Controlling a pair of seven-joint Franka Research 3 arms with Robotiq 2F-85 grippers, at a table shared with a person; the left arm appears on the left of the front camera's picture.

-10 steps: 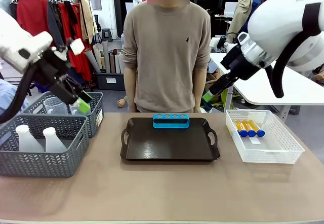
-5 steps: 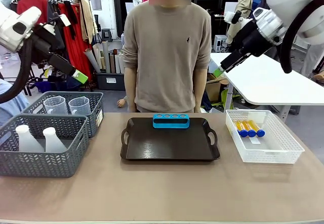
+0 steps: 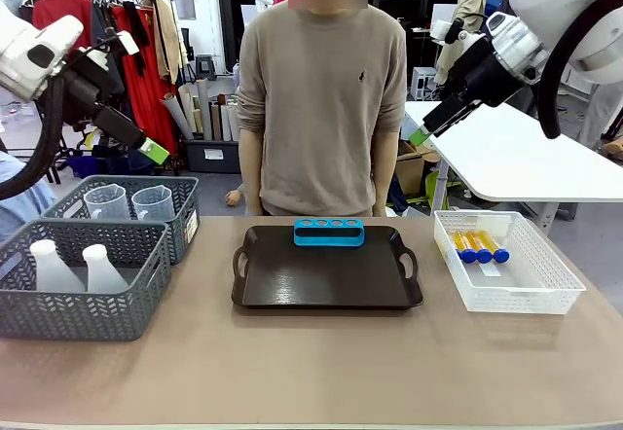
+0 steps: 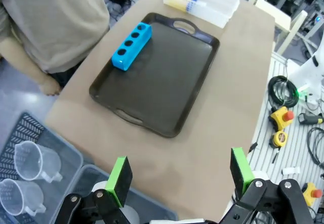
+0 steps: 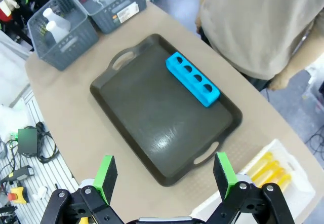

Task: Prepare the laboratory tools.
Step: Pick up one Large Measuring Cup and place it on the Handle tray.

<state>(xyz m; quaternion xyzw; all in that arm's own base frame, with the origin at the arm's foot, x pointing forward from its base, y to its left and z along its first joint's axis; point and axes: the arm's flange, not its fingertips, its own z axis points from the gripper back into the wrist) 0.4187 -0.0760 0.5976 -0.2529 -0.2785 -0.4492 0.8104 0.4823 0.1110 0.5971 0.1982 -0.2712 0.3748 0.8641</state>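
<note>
Above the grey baskets point(image 3: 88, 313), left gripper point(image 3: 146, 145): jaws wide, empty; lifted clear of the beakers point(image 3: 131, 202) it hung close over a second ago. Below it: beakers, two; nearer the robot, flasks point(image 3: 73, 267), two, untouched. Right gripper point(image 3: 421, 138): likewise agape and empty, raised and drawn back. Beneath it: tubes point(image 3: 479, 246) lying in white basket point(image 3: 506, 299). Between both: tray point(image 3: 321, 274), rack point(image 3: 329, 232) unfilled. Judgement: arms parked high, nothing yet prepared.

You have bare table point(image 3: 311, 372) along the near edge; tray point(image 3: 321, 282) in the middle, grey baskets point(image 3: 78, 308) left edge, white basket point(image 3: 511, 301) right edge.
</note>
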